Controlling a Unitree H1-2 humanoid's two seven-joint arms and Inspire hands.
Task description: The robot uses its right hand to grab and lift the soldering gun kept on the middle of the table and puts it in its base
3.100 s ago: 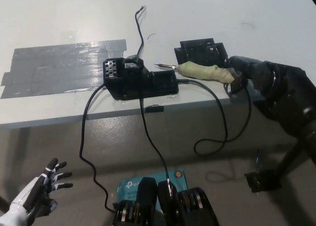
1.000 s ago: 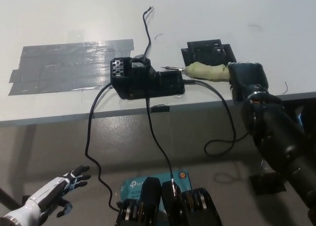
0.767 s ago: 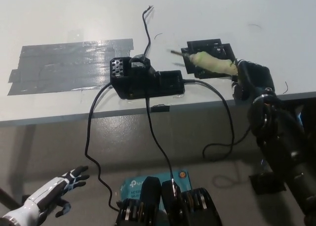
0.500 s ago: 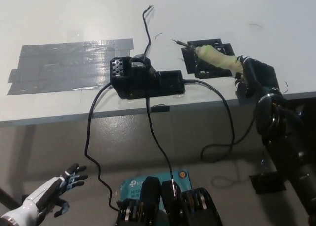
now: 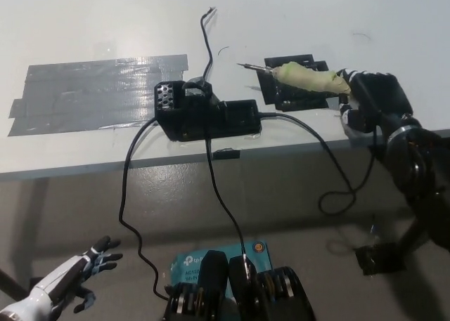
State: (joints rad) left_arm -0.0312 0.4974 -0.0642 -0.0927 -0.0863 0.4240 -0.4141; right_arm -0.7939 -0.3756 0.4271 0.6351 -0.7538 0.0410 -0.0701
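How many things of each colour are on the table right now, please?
Black: 2, the soldering station and the flat black plate.
Grey: 1, the tape patch.
Pale green: 1, the soldering gun, held over the black plate by the right robot hand.
Total: 4.
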